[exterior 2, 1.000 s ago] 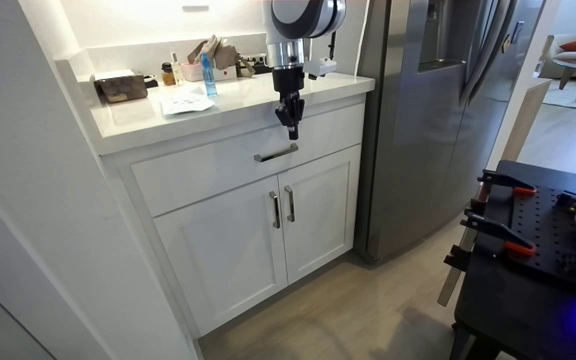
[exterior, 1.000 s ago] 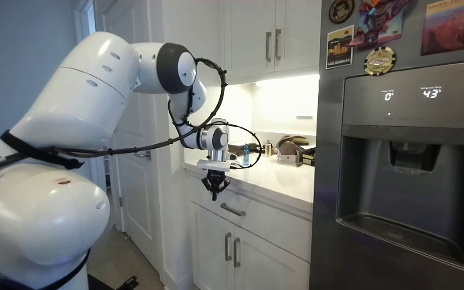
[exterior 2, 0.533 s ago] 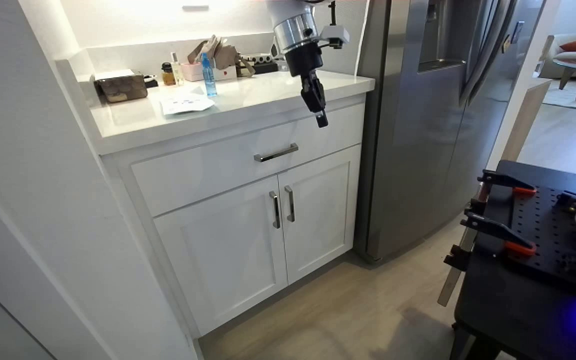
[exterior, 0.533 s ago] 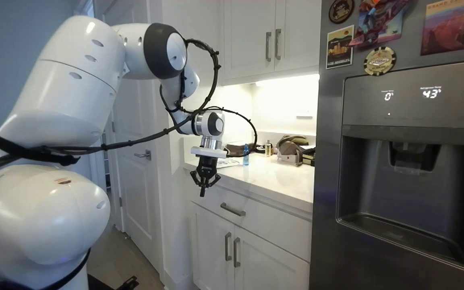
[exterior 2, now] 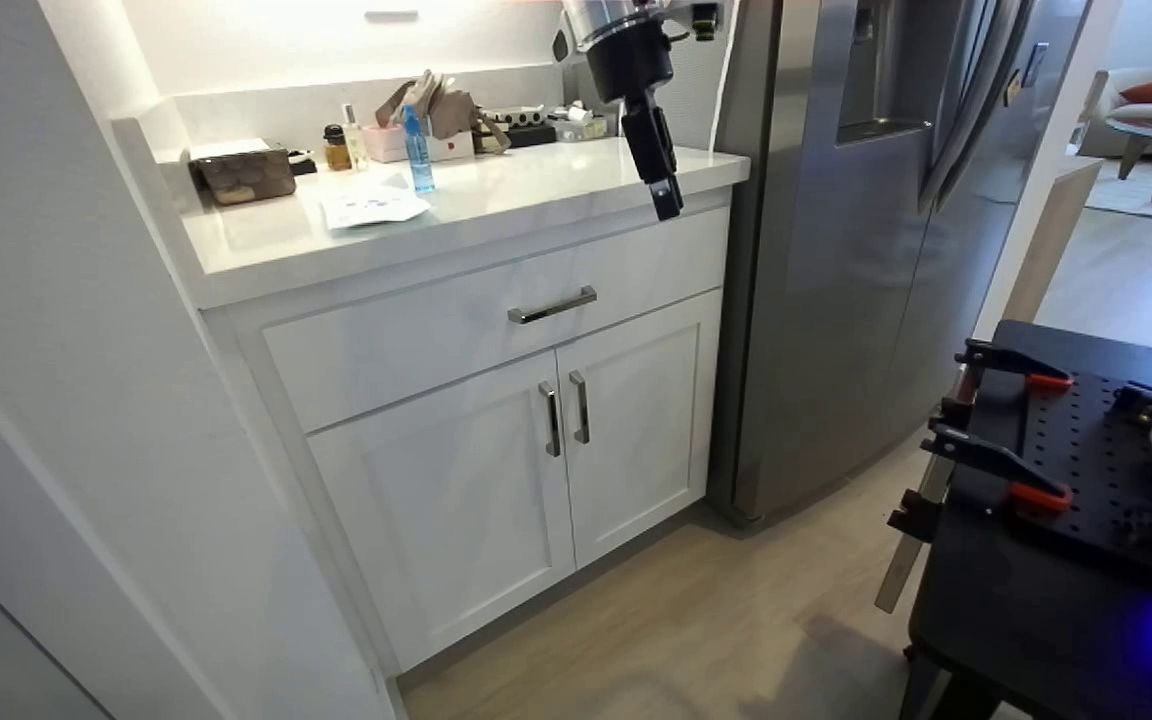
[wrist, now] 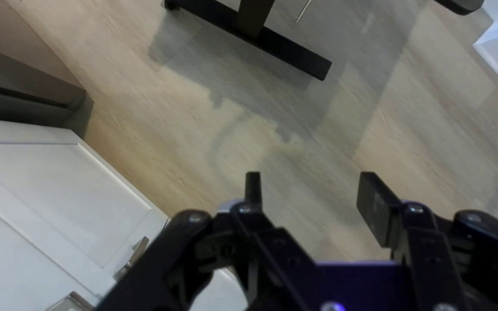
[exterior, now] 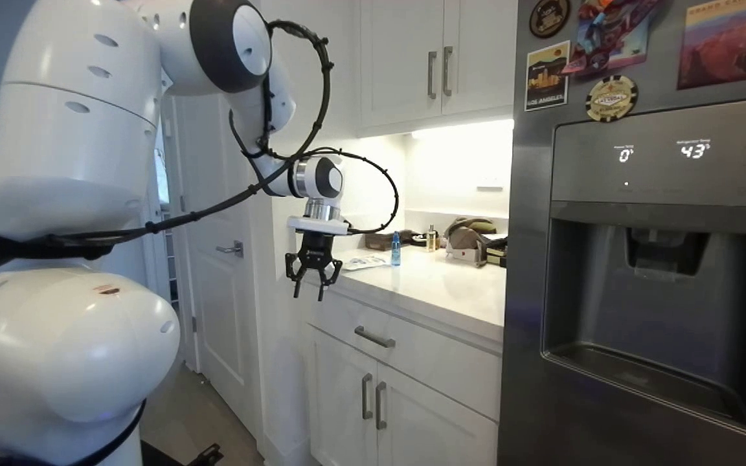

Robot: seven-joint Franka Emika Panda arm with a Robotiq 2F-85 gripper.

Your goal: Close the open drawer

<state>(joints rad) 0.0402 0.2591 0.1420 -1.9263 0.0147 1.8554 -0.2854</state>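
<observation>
In both exterior views the drawer [exterior: 425, 359] sits flush with the cabinet below the counter. Its white front [exterior 2: 456, 335] carries a small silver handle [exterior 2: 551, 305]. My gripper [exterior: 308, 298] points down in the air, above the handle and out in front of the cabinet, touching nothing. In an exterior view its fingers overlap, and the gripper [exterior 2: 669, 212] appears at the level of the drawer's upper right part. The wrist view shows the gripper [wrist: 309, 177] open, only floor visible between its fingers; the drawer front cannot be made out there.
White cabinet doors [exterior 2: 456, 500] lie under the drawer. On the counter [exterior 2: 526, 185] stand a blue bottle [exterior 2: 417, 150], a paper sheet [exterior 2: 371, 205], and a brown box [exterior 2: 246, 178]. A steel fridge [exterior 2: 826, 330] borders the cabinet. A black table [exterior 2: 1016, 600] carries clamps.
My gripper has opened; its fingers were together before. It has risen and drawn back from the drawer, rightward in one exterior picture and leftward in another. The drawer has not moved.
</observation>
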